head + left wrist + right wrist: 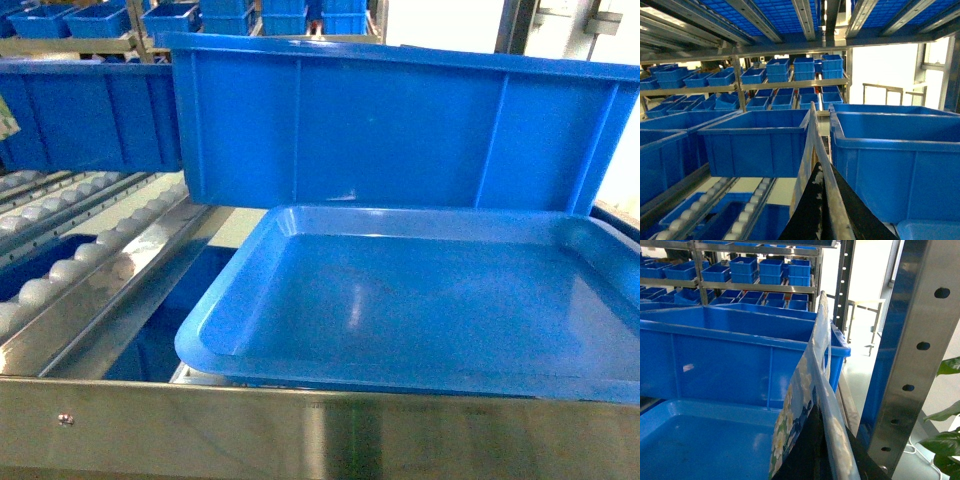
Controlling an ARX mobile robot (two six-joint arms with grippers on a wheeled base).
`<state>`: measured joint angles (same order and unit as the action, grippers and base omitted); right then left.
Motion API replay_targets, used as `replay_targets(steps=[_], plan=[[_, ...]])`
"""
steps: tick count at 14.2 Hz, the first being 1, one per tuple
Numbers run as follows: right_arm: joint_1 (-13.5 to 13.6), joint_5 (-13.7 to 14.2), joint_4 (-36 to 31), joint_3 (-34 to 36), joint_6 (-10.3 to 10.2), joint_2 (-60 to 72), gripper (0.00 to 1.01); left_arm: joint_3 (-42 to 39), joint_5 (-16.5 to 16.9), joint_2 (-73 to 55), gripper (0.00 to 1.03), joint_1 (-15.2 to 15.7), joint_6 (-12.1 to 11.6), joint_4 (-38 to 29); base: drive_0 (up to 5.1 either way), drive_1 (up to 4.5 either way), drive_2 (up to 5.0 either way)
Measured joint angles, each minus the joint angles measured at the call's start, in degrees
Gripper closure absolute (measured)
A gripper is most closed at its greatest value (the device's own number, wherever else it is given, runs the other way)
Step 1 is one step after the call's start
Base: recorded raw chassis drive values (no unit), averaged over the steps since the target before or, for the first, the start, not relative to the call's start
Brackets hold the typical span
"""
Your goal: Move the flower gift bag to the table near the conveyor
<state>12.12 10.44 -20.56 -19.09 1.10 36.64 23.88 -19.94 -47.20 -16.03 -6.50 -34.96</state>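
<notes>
Bag point(812, 390) seen edge-on in both wrist views, standing upright from the bottom of each picture. White and yellow flowers on pale blue in the right wrist view. Thin pale edge only point(812, 150) in the left wrist view. Only a small piece at the left edge in the head view.

Left claw point(827, 205) pinched onto the bag's lower part. 2 black fingers point(807, 220) pressed against either side, no gap showing. Right claw point(832, 455) likewise clamped on the bag, with black fingers point(802, 455) tight against the printed face.

Past the bag in the right wrist view: tray point(670, 410) low on the left. Big bin point(730, 355) just behind the tray. Bag's top edge above the bin's rim in the picture.

In the head view: same tray point(230, 310) near and right of centre, shallow and glossy. Bin point(400, 130) at its far side, wall upright. Conveyor point(90, 250) on the left, with steel rails and rows of white rollers sloping toward the near left. Steel bar point(320, 430) across the near edge.

In the left wrist view: rollers point(747, 210) low on the left, 2 bins point(760, 142) resting on the rails, 1 larger bin point(895, 165) on the right. Far off, shelves point(790, 82) stacked with many small blue bins.

Right of the bag in the right wrist view: perforated steel post point(915, 365), near. Green plant point(945, 440) at the right edge.
</notes>
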Motion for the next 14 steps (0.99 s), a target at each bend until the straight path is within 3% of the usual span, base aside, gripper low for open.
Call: replay_targets(steps=[7,14], plan=[[-0.07,0.04,0.13,0.0,0.0,0.07,0.99,0.0,0.42,-0.04,1.01,-0.24,0.0,-0.13,-4.8,2.27,2.8],[0.0,0.0,-0.04,0.0,0.0,0.02,0.99,0.0,0.44,-0.07,1.01,-0.24,0.0,-0.2,-4.4,0.57,4.2]])
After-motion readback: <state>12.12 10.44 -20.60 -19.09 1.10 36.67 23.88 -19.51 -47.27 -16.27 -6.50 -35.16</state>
